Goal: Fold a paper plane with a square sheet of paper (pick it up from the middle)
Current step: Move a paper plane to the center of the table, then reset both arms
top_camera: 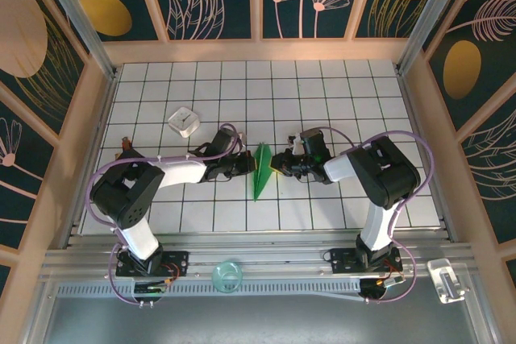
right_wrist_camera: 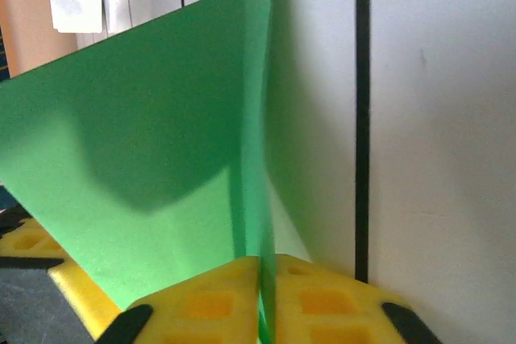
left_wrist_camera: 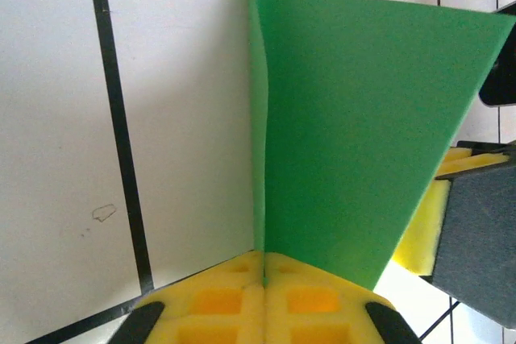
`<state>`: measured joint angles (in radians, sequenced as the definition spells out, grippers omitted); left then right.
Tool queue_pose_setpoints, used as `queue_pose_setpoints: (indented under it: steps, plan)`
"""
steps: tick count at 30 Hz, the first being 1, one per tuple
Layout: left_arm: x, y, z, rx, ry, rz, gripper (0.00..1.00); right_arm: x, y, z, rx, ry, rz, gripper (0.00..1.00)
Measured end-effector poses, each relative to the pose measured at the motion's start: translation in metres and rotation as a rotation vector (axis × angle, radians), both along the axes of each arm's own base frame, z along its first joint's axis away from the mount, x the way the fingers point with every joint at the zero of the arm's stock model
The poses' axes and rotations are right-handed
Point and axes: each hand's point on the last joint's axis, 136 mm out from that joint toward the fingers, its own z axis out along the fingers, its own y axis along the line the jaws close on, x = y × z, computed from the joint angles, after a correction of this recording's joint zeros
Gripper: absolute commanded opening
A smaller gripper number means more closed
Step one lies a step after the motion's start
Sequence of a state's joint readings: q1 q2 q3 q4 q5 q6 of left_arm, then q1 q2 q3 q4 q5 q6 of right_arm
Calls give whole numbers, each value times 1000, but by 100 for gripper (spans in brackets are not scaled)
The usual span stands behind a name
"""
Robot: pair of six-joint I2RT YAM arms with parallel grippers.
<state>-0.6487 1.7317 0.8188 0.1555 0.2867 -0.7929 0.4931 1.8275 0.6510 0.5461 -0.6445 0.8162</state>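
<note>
From where I stand, the paper plane (top_camera: 260,171) sits in the middle of the white tiled table (top_camera: 322,94), squarely between the two arms. It is a narrow bright-green shape running away from the arm bases, with its near end coming to a point. The left gripper (top_camera: 246,165) comes in from one side and the right gripper (top_camera: 278,164) from the other, so the two meet at the paper about halfway along its length.

Looking along the left wrist, the left gripper (left_wrist_camera: 264,279) has its yellow pads (left_wrist_camera: 218,300) pressed flat together. The folded edge of the paper plane (left_wrist_camera: 355,118) is pinched in the seam between them and stands up on edge. One green panel spreads out to the side toward the right gripper's yellow pad (left_wrist_camera: 423,239), which sits just behind that panel's lower edge.

The right wrist shows the mirror of this. The right gripper (right_wrist_camera: 260,288) is closed on the paper plane (right_wrist_camera: 161,159), with the thin green edge caught between its yellow pads (right_wrist_camera: 322,304) and rising upright from them.

A small white square clock (top_camera: 185,121) lies on the tiles farther back on the left, well apart from the paper.
</note>
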Motion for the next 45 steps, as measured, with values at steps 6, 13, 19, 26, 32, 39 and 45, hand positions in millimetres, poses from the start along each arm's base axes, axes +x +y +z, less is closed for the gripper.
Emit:
queue_pose_setpoints:
  steps: [6,13,19,26,32,39,45]
  plan:
    - [4,10,1,-29,-8,61,0,4,-9,-4,-29,0,-17,0]
    - [4,21,-6,-55,6,133,0,13,-24,-5,-68,-5,-43,1]
    - [4,22,-7,-88,17,164,28,17,-24,-2,-79,-12,-37,17]
    - [5,21,6,-126,2,176,43,28,-33,6,-85,-34,-54,30]
    - [21,52,53,-137,-142,240,64,49,-85,49,-146,-138,-185,49]
    - [52,140,150,-1,-547,449,99,80,-173,138,-479,-501,-490,94]
    - [49,238,178,323,-821,690,99,81,-270,150,-820,-643,-815,99]
